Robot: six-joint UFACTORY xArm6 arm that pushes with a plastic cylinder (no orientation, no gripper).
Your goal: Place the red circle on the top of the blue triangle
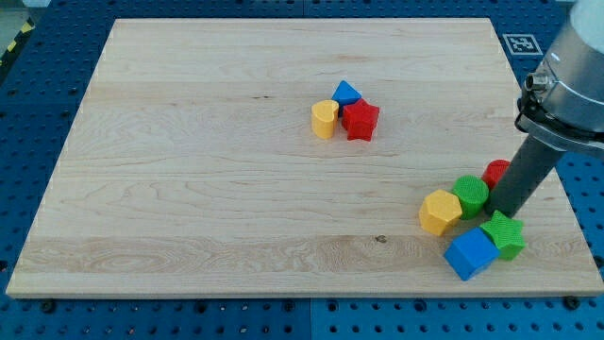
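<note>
The red circle (495,172) lies near the view's right edge, partly hidden behind my rod. The blue triangle (346,92) lies at the view's upper middle, touching a yellow heart (325,119) and a red star (360,121). My tip (500,213) stands just below the red circle, between the green circle (469,194) and the green star (504,234).
A yellow hexagon (440,211) and a blue cube (470,253) lie in the cluster at the view's lower right. The wooden board (189,189) ends close to the right of this cluster. The arm's body (571,85) hangs over the right edge.
</note>
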